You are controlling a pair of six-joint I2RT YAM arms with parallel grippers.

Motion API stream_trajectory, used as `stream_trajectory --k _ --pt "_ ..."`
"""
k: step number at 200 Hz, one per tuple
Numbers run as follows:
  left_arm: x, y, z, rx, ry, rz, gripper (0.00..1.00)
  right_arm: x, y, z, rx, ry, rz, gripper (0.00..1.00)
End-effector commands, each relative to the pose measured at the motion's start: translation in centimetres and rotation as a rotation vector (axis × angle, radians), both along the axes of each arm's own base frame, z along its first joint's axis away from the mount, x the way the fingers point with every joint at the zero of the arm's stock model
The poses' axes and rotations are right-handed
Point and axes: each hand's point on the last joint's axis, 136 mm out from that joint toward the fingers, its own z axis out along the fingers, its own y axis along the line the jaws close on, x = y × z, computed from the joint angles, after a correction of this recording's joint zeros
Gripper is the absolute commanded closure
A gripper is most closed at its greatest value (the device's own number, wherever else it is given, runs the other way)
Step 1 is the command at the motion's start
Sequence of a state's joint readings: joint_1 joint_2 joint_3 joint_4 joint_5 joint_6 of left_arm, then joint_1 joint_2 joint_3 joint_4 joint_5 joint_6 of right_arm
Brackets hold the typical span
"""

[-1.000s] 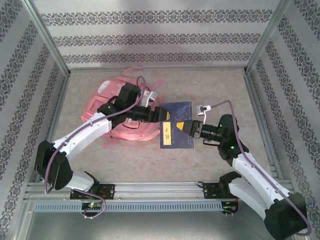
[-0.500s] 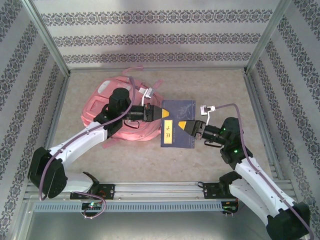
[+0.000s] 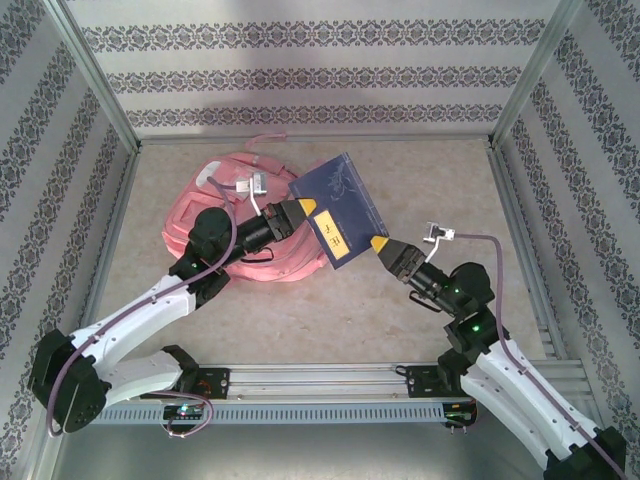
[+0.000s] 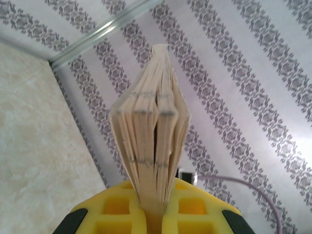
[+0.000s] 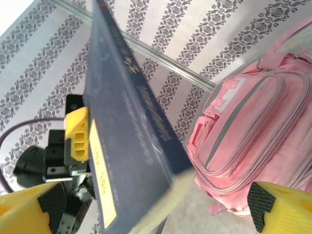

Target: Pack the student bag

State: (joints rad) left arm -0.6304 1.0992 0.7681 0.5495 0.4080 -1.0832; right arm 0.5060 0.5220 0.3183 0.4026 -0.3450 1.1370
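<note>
Now that the right gripper (image 3: 382, 245) has spread its jaws off the book (image 3: 345, 195), the left gripper (image 3: 304, 212) alone pinches it, ready for the right gripper to grip it again.

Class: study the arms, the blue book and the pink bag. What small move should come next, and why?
Probably move the right gripper in onto the blue book to grip it again: the left gripper is shut on the book, the right gripper stands open, and the book hangs at the bag's right edge.
</note>
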Motion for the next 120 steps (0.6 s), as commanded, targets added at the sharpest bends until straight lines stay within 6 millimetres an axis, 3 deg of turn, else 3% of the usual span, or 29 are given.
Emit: stream_trajectory --k 1,23,38,44,63,89,120 --pt "0.6 1.3 3.9 -0.151 -0.074 0.097 1.0 1.0 -0.5 2.4 0.089 -0.032 -0.09 0.04" --pt "0.7 0.8 3.5 -0.167 -0.055 0.089 1.0 1.4 1.0 1.7 0.079 -0.014 -0.061 0.06" --pt "0.7 0.4 3.2 -0.165 -0.045 0.087 1.0 1.6 1.5 1.9 0.098 -0.016 -0.057 0.12" --pt "0.7 0.3 3.0 -0.162 -0.041 0.085 1.0 1.6 1.7 3.4 0.117 -0.039 -0.052 0.15" --pt "0.7 0.0 2.4 -0.155 -0.027 0.086 1.0 1.8 2.3 4.2 0.119 -0.049 -0.045 0.25" --pt "0.7 -0.2 1.7 -0.141 -0.007 0.103 1.0 2.2 2.4 4.9 0.104 -0.067 -0.058 0.3" --pt "0.8 -0.8 1.0 -0.126 0.017 0.097 1.0 2.7 2.6 5.8 0.104 -0.08 -0.067 0.47"
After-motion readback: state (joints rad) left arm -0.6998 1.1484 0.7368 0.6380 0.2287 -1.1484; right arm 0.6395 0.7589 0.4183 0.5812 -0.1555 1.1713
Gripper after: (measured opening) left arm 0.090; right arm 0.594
